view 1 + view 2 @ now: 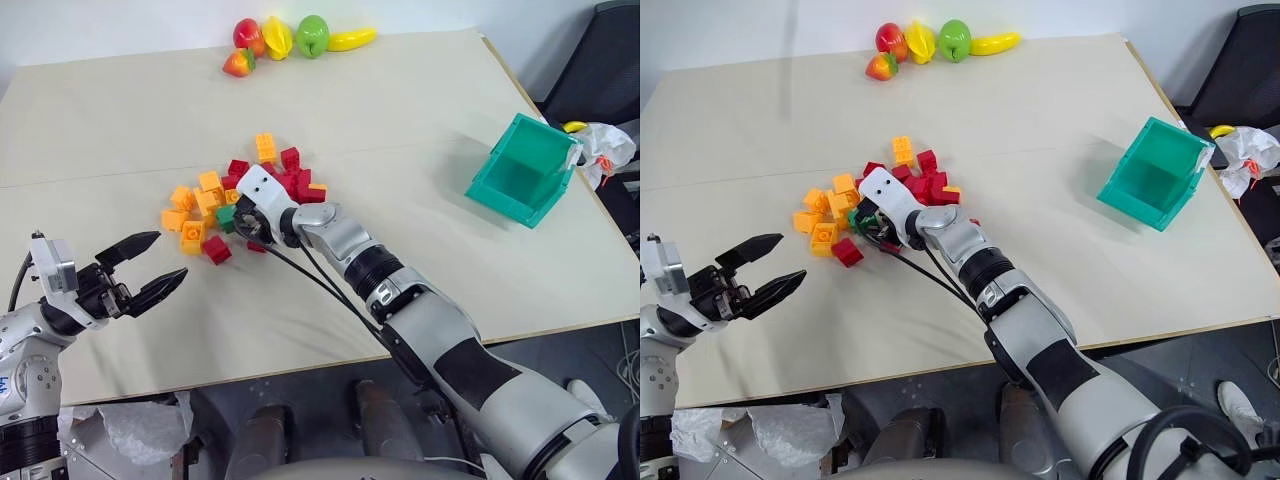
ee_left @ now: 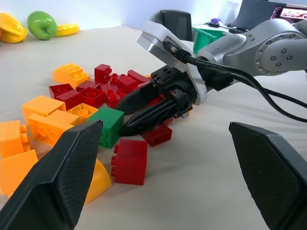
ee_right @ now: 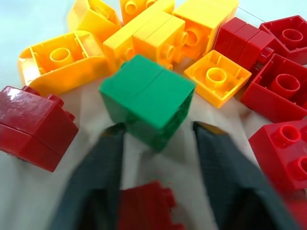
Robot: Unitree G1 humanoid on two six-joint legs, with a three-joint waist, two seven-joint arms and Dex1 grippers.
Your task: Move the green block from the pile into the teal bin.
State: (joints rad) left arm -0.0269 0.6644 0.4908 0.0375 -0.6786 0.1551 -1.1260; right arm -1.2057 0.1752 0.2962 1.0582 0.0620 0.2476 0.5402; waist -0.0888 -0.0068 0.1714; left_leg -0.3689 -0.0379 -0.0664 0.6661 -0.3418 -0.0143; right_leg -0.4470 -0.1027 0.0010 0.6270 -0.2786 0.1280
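Left gripper [image 1: 150, 268] jaws gape empty, while right gripper [image 3: 158, 139] jaws straddle the green block [image 3: 146, 98], grip unclear.

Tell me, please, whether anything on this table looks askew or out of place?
No: the teal bin sits upright, its opening facing straight up, near the table's right edge.

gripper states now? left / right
Left end effector: open, holding nothing, short of the pile.
Right end effector: fingers either side of the green block; whether they grip it cannot be told.
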